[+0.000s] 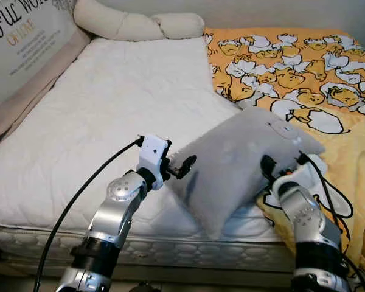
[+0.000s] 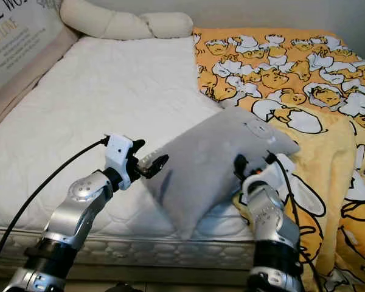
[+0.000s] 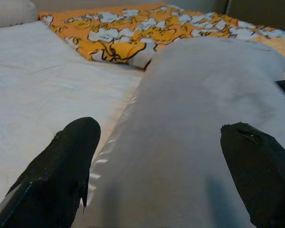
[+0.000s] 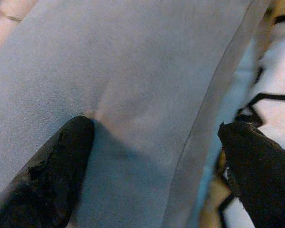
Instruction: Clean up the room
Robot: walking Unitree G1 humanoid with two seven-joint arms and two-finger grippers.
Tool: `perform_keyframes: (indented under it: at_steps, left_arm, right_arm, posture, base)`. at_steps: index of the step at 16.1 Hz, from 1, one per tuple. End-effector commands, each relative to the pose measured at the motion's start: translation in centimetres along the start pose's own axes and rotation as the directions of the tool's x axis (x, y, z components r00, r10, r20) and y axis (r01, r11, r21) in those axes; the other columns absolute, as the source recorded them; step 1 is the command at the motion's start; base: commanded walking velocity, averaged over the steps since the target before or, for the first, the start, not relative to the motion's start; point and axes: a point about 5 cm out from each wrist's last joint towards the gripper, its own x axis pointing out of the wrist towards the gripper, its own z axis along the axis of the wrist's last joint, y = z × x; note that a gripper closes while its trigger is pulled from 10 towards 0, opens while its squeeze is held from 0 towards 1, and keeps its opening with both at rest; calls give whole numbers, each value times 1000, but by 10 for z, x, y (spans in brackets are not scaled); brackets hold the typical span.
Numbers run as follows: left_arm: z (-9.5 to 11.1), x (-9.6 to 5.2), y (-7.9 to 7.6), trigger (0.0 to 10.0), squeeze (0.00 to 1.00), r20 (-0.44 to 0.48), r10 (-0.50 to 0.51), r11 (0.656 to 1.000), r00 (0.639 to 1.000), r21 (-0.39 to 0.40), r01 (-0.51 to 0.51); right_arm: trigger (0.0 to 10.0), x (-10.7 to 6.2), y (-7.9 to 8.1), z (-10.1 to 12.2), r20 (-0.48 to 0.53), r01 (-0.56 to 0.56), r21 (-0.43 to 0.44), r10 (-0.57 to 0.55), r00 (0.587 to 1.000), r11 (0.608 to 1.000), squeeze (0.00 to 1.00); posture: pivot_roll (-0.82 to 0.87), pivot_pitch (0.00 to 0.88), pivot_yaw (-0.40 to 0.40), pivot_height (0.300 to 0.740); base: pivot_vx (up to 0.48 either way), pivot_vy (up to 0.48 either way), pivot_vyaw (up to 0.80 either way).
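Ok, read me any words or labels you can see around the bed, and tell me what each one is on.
"...RFUL WO...", cut off at the picture's edge: large dark letters on the pale cushion leaning at the bed's left side.
"OF LOVE", orange, uncertain because blurred: on that cushion, under the large letters.
Several lines of small dark print below that: too small to read.
Yellow cartoon blanket and grey pillow: pictures and a stitched face, no words.

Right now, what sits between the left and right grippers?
The grey pillow: the left gripper is at one edge, the right gripper at the other, seen in both eye views. Each wrist view shows open fingers straddling its fabric.
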Motion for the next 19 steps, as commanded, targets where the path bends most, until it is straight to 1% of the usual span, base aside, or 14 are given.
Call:
perform_keyframes:
  at_steps: [1, 2, 4, 5, 6, 7, 9, 10, 11, 14, 16, 19]
  left_arm:
    - [5, -1, -3, 10000, 0, 18, -21, 1000, 1000, 21, 21]
    - [5, -5, -2, 10000, 0, 24, -20, 999, 1000, 37, 19]
    - [5, -9, -2, 10000, 0, 25, -23, 999, 999, 41, 22]
    - [5, -11, -2, 10000, 0, 24, -23, 999, 999, 39, 22]
    - [4, -14, -2, 10000, 0, 21, -22, 999, 1000, 34, 22]
    - [2, -19, -2, 10000, 0, 10, -31, 999, 999, 21, 31]
    - [1, -22, -4, 10000, 0, 0, -42, 999, 999, 12, 42]
    - [1, -23, -5, 10000, 0, -2, -44, 999, 999, 11, 44]
    - [1, -23, -5, 10000, 0, -1, -43, 999, 999, 11, 43]
    - [1, -22, -10, 10000, 0, 2, -37, 999, 999, 8, 37]
    - [0, -25, -12, 10000, 0, 1, -16, 1000, 1000, 1, 16]
    - [-1, -28, -11, 10000, 0, -5, -7, 1000, 1000, -5, 7]
  right_arm:
    - [10000, 2, 6, -11, -58, -41, 27, 43, 997, 999, 0]
    - [10000, 5, 7, -17, -89, -52, 53, 57, 994, 997, 0]
    - [10000, 7, 6, -21, -110, -56, 83, 65, 992, 995, 0]
    - [5686, 6, 6, -22, -113, -66, 93, 77, 991, 993, 0]
    - [3059, 6, 8, -24, -123, -85, 104, 97, 988, 991, 0]
    - [0, 4, 10, -32, -182, -121, 97, 137, 974, 988, 0]
    - [0, 2, 9, -41, -257, -143, 82, 159, 953, 986, 0]
    - [0, 2, 10, -45, -285, -153, 106, 178, 942, 983, 0]
    - [0, 3, 10, -46, -290, -155, 129, 187, 939, 979, 0]
    - [0, 5, 8, -44, -297, -166, 129, 198, 934, 978, 0]
    - [0, 5, 7, -43, -310, -170, 75, 185, 933, 983, 0]
    - [0, 6, 4, -42, -311, -153, 65, 166, 936, 986, 0]
  posture:
    - [27, 0, 43, 740]
    - [39, 0, 48, 740]
    - [49, 0, 53, 740]
    - [52, 0, 57, 740]
    - [52, 0, 63, 740]
    - [51, 0, 66, 740]
    - [50, 0, 66, 740]
    - [56, 0, 64, 740]
    - [56, 0, 66, 740]
    - [69, 0, 40, 740]
    - [77, 0, 20, 740]
    - [75, 0, 17, 740]
  base:
    - [0, 0, 0]
    - [0, 0, 0]
    - [0, 0, 0]
    - [0, 0, 0]
    - [0, 0, 0]
    - [0, 0, 0]
    - [0, 0, 0]
    - [0, 0, 0]
    - [0, 0, 0]
    - [0, 0, 0]
    - [0, 0, 0]
    - [0, 0, 0]
